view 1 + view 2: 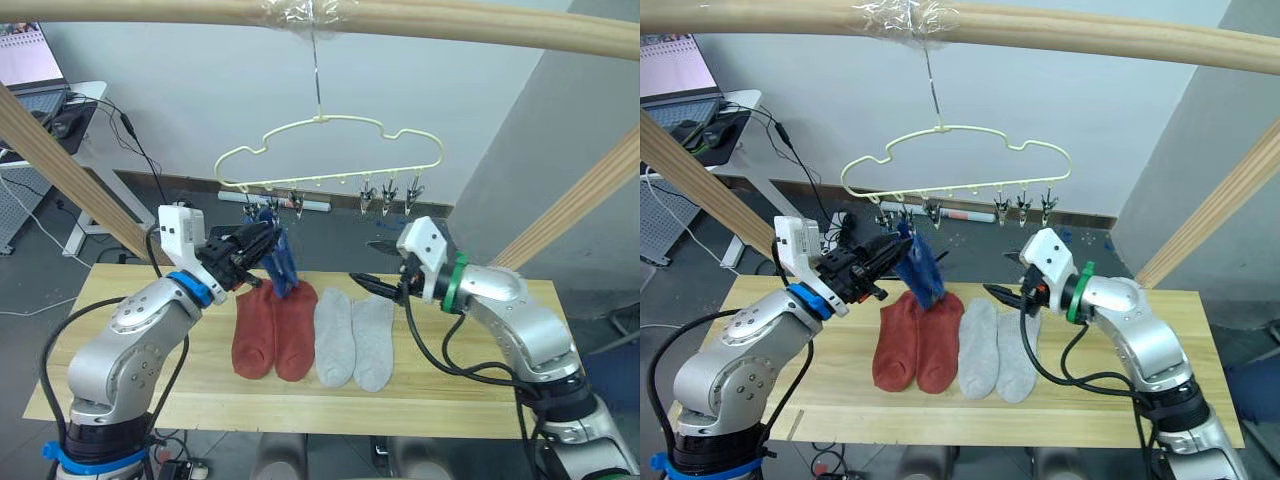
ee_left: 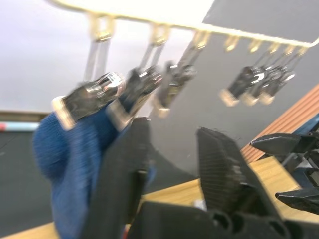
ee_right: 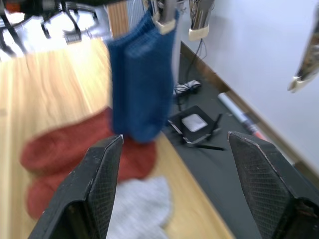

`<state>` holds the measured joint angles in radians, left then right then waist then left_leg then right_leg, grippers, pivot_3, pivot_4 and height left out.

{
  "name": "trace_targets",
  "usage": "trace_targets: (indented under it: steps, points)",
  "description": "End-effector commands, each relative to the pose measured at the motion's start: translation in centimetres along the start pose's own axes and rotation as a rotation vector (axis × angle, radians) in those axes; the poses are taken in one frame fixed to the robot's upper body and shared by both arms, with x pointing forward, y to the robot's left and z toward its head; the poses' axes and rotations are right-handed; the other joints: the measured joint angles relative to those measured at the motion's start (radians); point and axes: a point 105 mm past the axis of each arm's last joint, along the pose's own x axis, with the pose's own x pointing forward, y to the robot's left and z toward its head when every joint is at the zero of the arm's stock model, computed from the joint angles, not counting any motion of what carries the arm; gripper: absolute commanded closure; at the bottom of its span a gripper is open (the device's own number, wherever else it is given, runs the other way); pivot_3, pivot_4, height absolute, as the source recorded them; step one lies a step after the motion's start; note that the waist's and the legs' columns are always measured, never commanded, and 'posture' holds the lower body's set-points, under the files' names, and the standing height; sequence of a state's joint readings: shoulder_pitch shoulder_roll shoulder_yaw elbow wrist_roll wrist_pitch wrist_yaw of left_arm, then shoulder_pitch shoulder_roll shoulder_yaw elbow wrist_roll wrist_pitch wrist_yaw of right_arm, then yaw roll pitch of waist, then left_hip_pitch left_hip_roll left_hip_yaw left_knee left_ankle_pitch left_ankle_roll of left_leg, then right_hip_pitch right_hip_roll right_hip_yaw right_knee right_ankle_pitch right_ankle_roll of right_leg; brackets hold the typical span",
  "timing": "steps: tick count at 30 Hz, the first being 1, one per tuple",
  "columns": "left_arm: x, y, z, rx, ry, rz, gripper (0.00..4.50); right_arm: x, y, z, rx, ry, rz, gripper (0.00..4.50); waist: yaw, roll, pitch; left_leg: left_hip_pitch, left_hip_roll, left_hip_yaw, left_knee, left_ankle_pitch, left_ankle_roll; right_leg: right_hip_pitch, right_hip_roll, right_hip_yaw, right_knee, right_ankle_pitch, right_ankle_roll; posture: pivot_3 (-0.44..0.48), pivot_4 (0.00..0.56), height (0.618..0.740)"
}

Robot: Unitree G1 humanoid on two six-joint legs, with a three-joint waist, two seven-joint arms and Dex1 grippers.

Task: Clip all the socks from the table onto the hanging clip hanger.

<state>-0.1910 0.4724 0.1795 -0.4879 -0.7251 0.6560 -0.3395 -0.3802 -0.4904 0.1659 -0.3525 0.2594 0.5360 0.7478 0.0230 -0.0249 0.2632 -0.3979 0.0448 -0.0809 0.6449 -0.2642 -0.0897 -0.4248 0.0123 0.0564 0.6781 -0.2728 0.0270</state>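
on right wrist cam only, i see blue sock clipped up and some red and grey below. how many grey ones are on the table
Observer: Two grey socks lie side by side on the table, just right of the two red socks.
Operator: any free clips
Observer: Yes, three clips at the right end of the clip hanger hang bare.
Operator: where's the left gripper
Observer: The left gripper is up at the blue socks, under the hanger's left clips, fingers apart.
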Motion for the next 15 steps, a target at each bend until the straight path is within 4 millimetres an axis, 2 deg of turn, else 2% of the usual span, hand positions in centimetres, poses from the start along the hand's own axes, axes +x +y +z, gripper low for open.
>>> trace_targets:
  steps: [1, 9, 15]
  points:
    - [0.6, -1.9, 1.2, 0.067, -0.062, -0.032, 3.23, -1.0, -0.3, 2.7, 0.018, -0.136, 0.001, 0.97, -0.001, 0.000, 0.000, 0.000, 0.000, 0.000, 0.000, 0.000, 0.000, 0.000, 0.000, 0.000, 0.000, 0.000, -0.001, 0.113, 0.248, 0.740]
    - [1.9, -2.0, 1.2, 0.178, -0.130, 0.070, 3.23, -1.3, 1.1, 6.9, 0.077, -0.310, 0.085, 0.97, -0.002, 0.000, 0.000, 0.000, 0.000, 0.000, 0.000, 0.000, 0.000, 0.000, 0.000, 0.001, 0.001, 0.001, -0.001, 0.100, 0.242, 0.740]
    - [1.9, -0.9, 0.7, 0.201, -0.151, 0.161, 3.23, -1.3, 1.9, 8.0, 0.097, -0.328, 0.148, 0.97, -0.001, 0.000, 0.000, 0.000, 0.000, 0.000, 0.001, 0.000, 0.000, 0.000, 0.000, 0.001, 0.001, 0.001, -0.001, 0.096, 0.244, 0.740]
